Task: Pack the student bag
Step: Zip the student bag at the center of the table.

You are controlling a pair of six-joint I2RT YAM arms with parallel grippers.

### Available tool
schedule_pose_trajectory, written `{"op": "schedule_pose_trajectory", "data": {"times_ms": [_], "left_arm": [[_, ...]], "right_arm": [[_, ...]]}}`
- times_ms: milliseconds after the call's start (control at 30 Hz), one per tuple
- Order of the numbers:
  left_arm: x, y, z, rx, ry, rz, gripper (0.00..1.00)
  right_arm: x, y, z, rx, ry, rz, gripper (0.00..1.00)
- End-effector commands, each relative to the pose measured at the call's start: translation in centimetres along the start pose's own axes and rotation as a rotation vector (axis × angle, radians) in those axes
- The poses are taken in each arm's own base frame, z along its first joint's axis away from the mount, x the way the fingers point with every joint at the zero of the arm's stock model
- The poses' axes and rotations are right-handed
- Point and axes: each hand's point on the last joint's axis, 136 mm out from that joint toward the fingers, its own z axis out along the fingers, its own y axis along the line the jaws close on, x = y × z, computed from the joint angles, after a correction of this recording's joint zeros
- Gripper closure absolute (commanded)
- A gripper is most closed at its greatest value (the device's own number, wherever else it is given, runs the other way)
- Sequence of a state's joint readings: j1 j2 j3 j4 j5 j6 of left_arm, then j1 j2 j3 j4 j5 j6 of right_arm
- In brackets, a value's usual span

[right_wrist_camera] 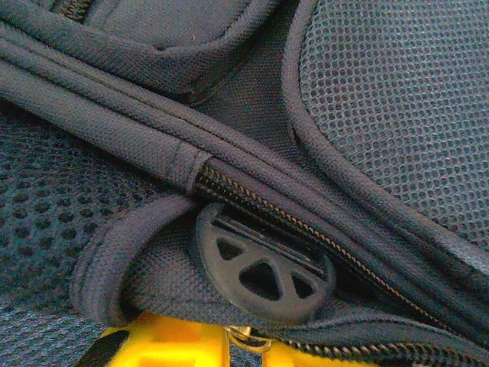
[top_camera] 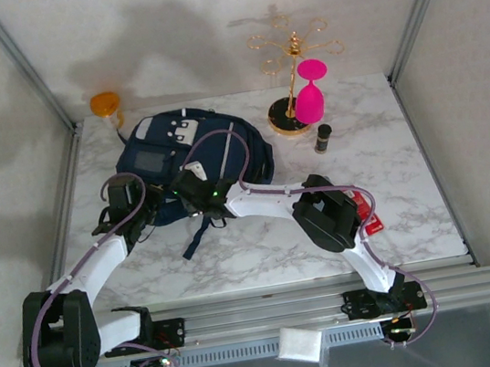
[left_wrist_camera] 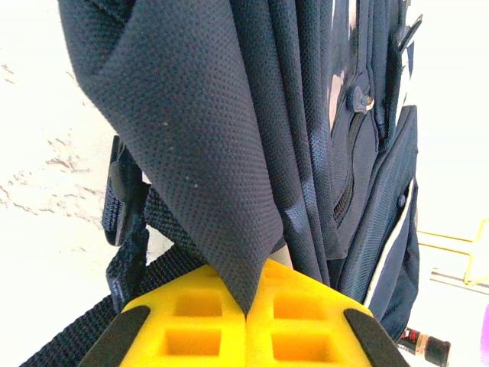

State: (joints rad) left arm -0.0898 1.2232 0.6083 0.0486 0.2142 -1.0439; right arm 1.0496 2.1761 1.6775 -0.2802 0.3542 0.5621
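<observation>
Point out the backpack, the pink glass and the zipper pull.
backpack (top_camera: 218, 155), top view, navy front panel.
pink glass (top_camera: 309, 105), top view, its bowl.
zipper pull (right_wrist_camera: 263, 271), right wrist view, middle of the round black tab.

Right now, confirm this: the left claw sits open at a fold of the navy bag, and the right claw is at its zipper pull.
Wrong about the left claw: it is not open but shut on that fold of the student bag, as the left wrist view shows. The right claw is at the zipper pull, as you said.
</observation>
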Motion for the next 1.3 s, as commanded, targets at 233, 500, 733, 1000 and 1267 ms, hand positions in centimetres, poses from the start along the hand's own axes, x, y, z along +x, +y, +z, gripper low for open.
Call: {"op": "schedule_pose_trajectory", "data": {"times_ms": [233,500,733,1000,1267], "left_arm": [[-2.9,-0.3,-1.3,-0.029,-0.134,0.042,1.00],[-6.1,2.5,-0.5,-0.112,-0.189,0.014,1.00],[-7.6,3.1,0.7,-0.148,-0.152,0.062,1.00],[0.6,2.8,-2.4,-0.055,0.026,0.065,0.30],[9.1,1.7,-1.8,0.067,0.114,-0.177,0.23]], "right_arm": [[-0.6,-4.0,-2.3,0.005,-0.011,0.053,1.00],[3.4,-7.0,-4.2,-0.018,0.079,0.123,1.00],[5.5,-6.7,-5.6,-0.148,0.122,0.160,1.00],[5.7,-2.8,-6.4,-0.353,0.127,0.149,1.00],[6.3,-3.3,-6.1,-0.343,0.125,0.163,1.00]]}}
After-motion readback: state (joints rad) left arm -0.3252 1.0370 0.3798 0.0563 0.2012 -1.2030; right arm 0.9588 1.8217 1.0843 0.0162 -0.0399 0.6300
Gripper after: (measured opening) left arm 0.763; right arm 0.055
